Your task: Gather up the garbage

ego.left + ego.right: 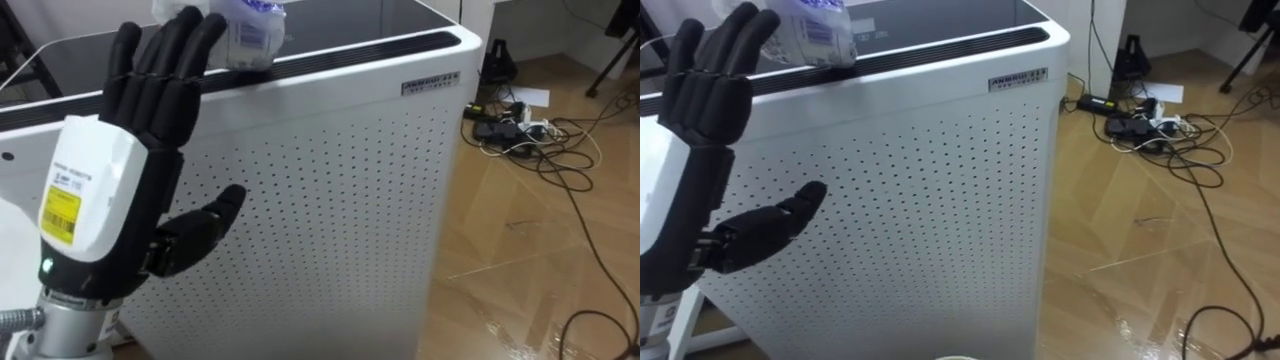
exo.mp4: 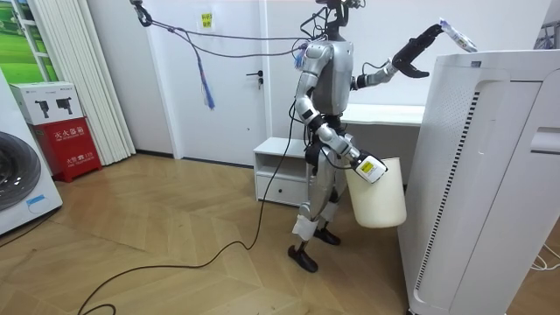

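A soft white-and-blue packet (image 1: 250, 30) lies on the top edge of a tall white perforated appliance (image 1: 330, 190). My left hand (image 1: 110, 190) is raised in front of the appliance. It is open, with its fingers straight and the thumb spread, and the fingertips (image 1: 195, 35) reach up to the packet's left side. In the room view I stand facing the appliance (image 2: 490, 175) with the left arm stretched up to the packet (image 2: 457, 35). My right hand (image 2: 360, 164) hangs low at my side, shut on the rim of a white bin (image 2: 381, 197).
Cables and a power strip (image 1: 515, 125) lie on the wooden floor to the right of the appliance. Behind me stand a low white cabinet (image 2: 280, 171) and a white desk (image 2: 385, 114). A washing machine (image 2: 17, 179) and a red box (image 2: 66, 144) are at the room view's left.
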Robot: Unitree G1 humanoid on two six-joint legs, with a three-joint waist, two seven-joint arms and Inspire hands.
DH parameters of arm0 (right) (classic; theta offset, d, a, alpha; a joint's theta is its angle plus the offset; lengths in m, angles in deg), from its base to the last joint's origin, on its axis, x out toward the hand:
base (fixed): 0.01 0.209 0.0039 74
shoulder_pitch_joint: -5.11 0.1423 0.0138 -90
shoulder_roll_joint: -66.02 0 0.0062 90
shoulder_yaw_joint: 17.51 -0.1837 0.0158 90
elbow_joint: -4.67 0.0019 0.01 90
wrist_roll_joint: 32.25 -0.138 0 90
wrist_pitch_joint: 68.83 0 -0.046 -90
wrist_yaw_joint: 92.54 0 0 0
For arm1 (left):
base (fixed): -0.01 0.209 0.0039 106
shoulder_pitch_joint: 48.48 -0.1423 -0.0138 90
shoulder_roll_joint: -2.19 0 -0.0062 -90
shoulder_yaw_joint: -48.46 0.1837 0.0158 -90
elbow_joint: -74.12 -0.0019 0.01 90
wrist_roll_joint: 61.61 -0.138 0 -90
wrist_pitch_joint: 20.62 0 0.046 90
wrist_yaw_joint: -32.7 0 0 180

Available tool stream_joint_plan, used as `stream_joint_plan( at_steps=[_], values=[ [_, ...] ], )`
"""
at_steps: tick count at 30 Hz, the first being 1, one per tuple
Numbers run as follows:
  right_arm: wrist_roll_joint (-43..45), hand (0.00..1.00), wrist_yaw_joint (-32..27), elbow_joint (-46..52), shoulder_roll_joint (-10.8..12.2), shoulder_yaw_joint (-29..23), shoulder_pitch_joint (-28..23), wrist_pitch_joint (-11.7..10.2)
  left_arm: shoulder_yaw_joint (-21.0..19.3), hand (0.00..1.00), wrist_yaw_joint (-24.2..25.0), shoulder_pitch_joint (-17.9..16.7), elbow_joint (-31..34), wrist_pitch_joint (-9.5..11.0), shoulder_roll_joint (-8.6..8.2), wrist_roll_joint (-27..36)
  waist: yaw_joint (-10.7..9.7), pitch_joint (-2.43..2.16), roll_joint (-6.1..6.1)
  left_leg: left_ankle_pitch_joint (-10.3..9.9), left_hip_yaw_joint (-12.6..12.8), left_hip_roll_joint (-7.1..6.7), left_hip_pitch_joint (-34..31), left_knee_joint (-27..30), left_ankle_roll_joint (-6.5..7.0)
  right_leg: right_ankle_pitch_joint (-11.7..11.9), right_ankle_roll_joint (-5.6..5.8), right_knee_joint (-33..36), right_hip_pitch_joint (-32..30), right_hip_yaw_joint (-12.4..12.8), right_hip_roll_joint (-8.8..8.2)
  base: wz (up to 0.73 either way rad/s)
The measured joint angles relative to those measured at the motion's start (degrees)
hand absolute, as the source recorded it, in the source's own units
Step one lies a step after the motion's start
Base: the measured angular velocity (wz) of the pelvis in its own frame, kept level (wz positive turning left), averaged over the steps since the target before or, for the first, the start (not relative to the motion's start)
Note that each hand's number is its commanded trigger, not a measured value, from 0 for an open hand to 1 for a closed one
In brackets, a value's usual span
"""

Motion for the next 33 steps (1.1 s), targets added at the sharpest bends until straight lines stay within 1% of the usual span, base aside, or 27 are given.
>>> stream_joint_plan(
  at_steps=[5,10,14,15,18,20,23,27,28,29,32,33],
  values=[
    [0.0,1.0,-0.5,0.0,0.0,0.1,-1.0,0.0,-0.1,0.0,-2.0,0.2,0.0,-0.1,0.23,-0.7,0.3,-0.02,0.02,0.1,0.0,-0.02,0.1,0.0,0.03,0.0,0.0,0.0,0.2,0.2,0.0,0.0],
    [0.0,1.0,-1.0,0.0,0.1,0.1,-1.5,0.0,-0.2,0.0,-4.8,0.9,0.0,0.1,0.37,-0.7,0.5,0.08,-0.12,0.2,0.0,-0.02,0.1,0.0,0.02,0.0,-0.01,0.1,0.1,0.2,0.02,0.0],
    [0.0,1.0,-2.1,0.0,1.3,0.1,-1.5,0.0,-2.5,0.0,-7.8,0.9,1.0,1.5,0.34,-0.9,0.5,0.39,-0.59,0.3,0.0,-0.01,0.1,-0.1,-0.01,0.0,-0.01,0.2,-0.1,0.4,0.09,0.0],
    [0.0,1.0,-2.4,0.0,1.6,0.1,-1.5,0.0,-3.1,0.0,-8.9,0.9,1.3,1.6,0.33,-0.9,0.5,0.5,-0.76,0.3,0.0,-0.02,0.1,-0.2,-0.01,0.0,-0.01,0.2,-0.1,0.4,0.09,0.0],
    [-0.1,1.0,-2.7,0.0,2.0,0.1,-1.5,0.0,-4.1,0.0,-10.5,0.9,1.7,1.8,0.34,-1.6,0.6,0.64,-1.02,0.3,0.0,-0.02,0.1,-0.2,-0.01,0.0,-0.01,0.1,-0.2,0.3,0.06,0.0],
    [-0.1,1.0,-2.7,0.0,2.4,0.1,-1.5,0.0,-4.2,0.0,-12.0,0.9,2.2,1.8,0.33,-2.8,0.7,0.57,-1.24,0.3,0.0,-0.03,0.1,-0.3,-0.01,0.0,-0.01,0.0,-0.2,0.3,0.04,0.0],
    [-0.1,1.0,-2.6,0.0,2.5,0.1,-1.5,0.0,-4.3,0.0,-13.7,0.9,2.4,1.9,0.3,-4.0,0.9,0.53,-1.28,0.3,0.0,-0.02,0.1,-0.3,-0.01,0.0,-0.01,0.0,-0.2,0.4,0.04,0.0],
    [-0.1,1.0,-2.6,0.0,2.5,0.1,-1.5,0.0,-4.4,0.0,-14.1,0.9,3.0,1.9,0.31,-4.1,1.0,0.51,-1.25,0.3,0.0,-0.01,0.1,-0.2,-0.01,0.0,-0.05,0.0,-0.2,0.4,0.04,0.0],
    [-0.2,1.0,-2.6,0.0,2.5,0.1,-1.5,0.0,-4.4,0.9,-14.4,0.9,3.4,1.9,0.31,-4.1,1.0,0.5,-1.25,0.3,0.0,-0.01,0.1,-0.2,-0.01,0.0,-0.06,0.0,-0.2,0.4,0.03,0.0],
    [-0.2,1.0,-2.5,0.0,2.5,0.1,-1.5,0.1,-4.4,1.0,-14.8,1.0,3.6,1.9,0.31,-4.1,1.0,0.49,-1.24,0.3,0.0,-0.01,0.1,-0.1,-0.01,0.0,-0.07,0.1,-0.1,0.4,0.03,0.0],
    [-0.3,1.0,-2.1,0.0,2.5,0.1,-1.5,0.2,-4.4,1.0,-14.9,1.7,3.8,1.7,0.32,-4.1,1.3,0.42,-1.13,0.3,0.0,-0.01,0.1,-0.1,-0.01,0.0,-0.08,0.1,-0.1,0.3,0.04,0.0],
    [-0.3,1.0,-2.0,0.2,2.6,0.1,-1.5,0.6,-4.4,1.0,-14.9,1.9,4.0,1.6,0.32,-4.1,1.5,0.39,-1.09,0.3,0.0,0.0,0.0,-0.1,-0.01,0.0,-0.08,0.1,-0.1,0.3,0.04,0.0]
  ],
)
